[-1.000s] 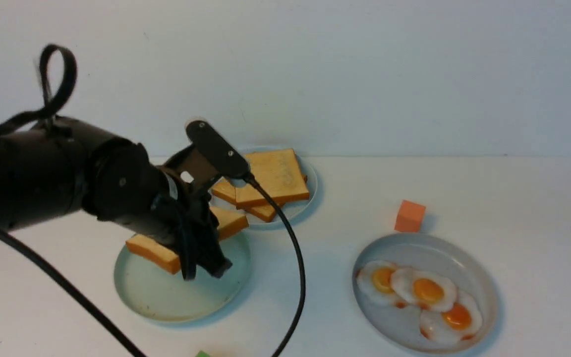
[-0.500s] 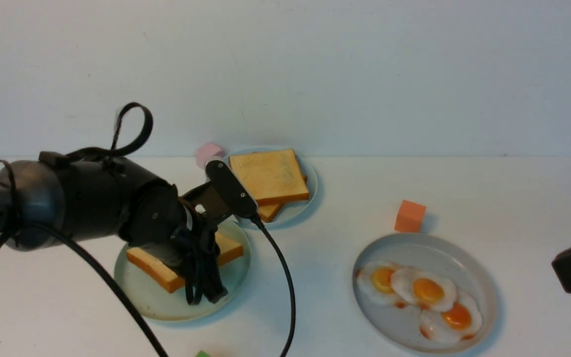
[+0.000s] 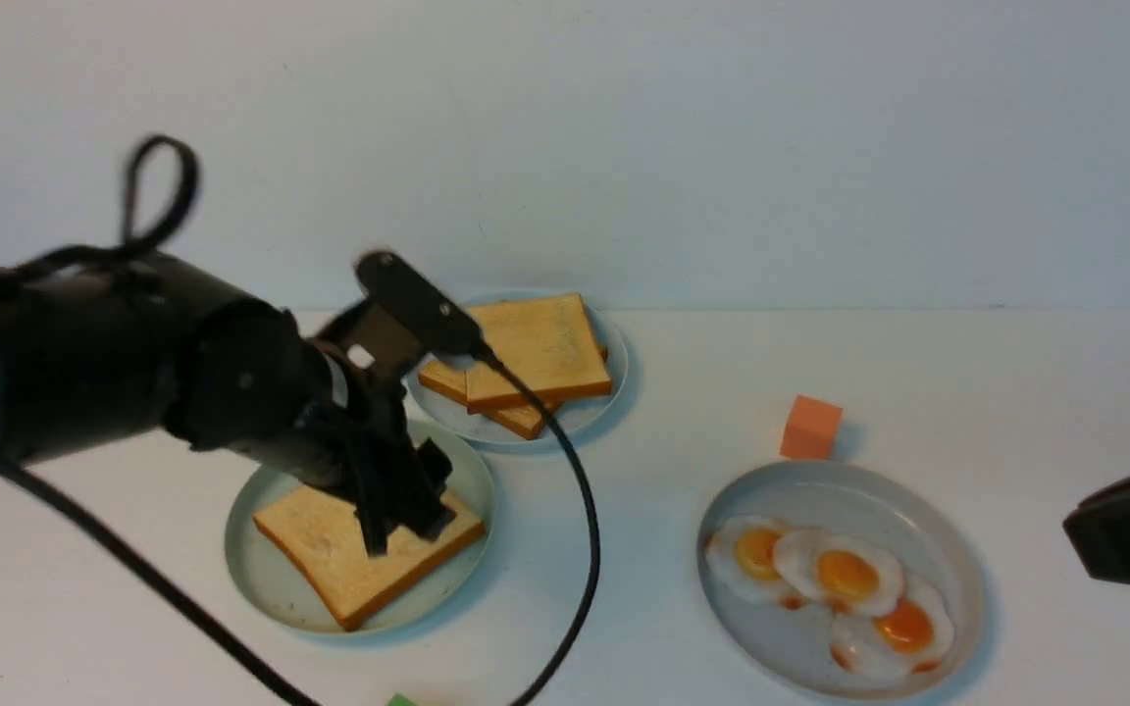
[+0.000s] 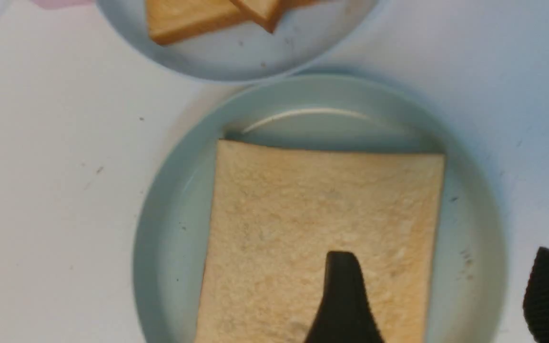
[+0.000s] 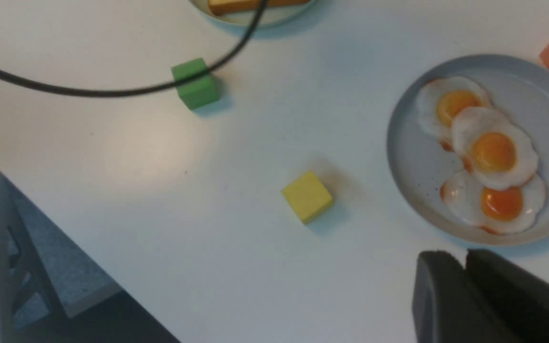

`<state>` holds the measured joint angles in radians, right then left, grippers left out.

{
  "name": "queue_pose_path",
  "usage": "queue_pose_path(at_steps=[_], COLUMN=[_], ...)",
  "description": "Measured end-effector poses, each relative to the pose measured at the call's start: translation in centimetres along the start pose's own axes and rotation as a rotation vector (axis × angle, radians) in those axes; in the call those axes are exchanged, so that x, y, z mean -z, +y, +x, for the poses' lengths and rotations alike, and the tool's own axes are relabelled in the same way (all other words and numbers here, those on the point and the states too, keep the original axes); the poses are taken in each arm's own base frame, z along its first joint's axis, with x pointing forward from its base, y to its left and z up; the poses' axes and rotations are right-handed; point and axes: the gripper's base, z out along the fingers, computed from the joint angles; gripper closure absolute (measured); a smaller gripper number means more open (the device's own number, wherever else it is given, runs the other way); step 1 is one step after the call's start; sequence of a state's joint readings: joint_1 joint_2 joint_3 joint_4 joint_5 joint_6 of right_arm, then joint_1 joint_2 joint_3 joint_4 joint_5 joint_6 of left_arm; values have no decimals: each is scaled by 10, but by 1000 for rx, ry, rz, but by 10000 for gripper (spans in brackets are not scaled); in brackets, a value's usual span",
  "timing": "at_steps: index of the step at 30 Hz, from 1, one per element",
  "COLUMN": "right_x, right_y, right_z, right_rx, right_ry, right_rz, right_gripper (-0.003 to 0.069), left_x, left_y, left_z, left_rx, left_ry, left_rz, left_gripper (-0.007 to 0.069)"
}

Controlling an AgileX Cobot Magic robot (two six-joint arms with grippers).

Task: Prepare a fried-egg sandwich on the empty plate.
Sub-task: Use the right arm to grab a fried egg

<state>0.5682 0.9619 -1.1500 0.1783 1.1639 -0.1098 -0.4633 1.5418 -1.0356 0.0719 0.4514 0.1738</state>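
the left pincer (image 3: 406, 520) is held released, jaws spread, over a single toast slice (image 3: 349, 564) laid flat in the mint-green plate (image 3: 249, 574). the slice is square, so no long axis is shown, and one corner is pointed toward the camera. a toast stack (image 3: 536, 348) is kept in the pale blue plate (image 3: 614, 387) behind. three fried eggs (image 3: 845, 574) are overlapped in the grey plate (image 3: 948, 549). the right pincer (image 5: 465, 255) seems nearly clenched, but its state cannot be told.

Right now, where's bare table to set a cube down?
Open: the strip between the mint plate and egg plate, though the cable hangs across it; the stretch bordered by green cube, yellow cube and egg plate; back right beyond the orange cube. Crowded: mint plate and toast plate sit close, left fingers above.
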Motion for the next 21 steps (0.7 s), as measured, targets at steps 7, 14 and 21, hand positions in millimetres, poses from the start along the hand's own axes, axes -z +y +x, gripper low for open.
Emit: queue_pose_path(at_steps=[7,14,21], right_x=[-67,-153,-222], right_y=[-22,-49,-67], right_z=[-20,-22,-15], right_rx=[26,67,192], right_ry=[169,400,496], right_rz=[100,181,219], right_gripper=[412,242,67], left_x=[127,189,223], left_y=[-17,-28,-35], left_z=[-3,53,108], left_rx=[237,236,242], left_ry=[-250,-387,-519], left_rz=[87,104,97], left_gripper=[419,638,638])
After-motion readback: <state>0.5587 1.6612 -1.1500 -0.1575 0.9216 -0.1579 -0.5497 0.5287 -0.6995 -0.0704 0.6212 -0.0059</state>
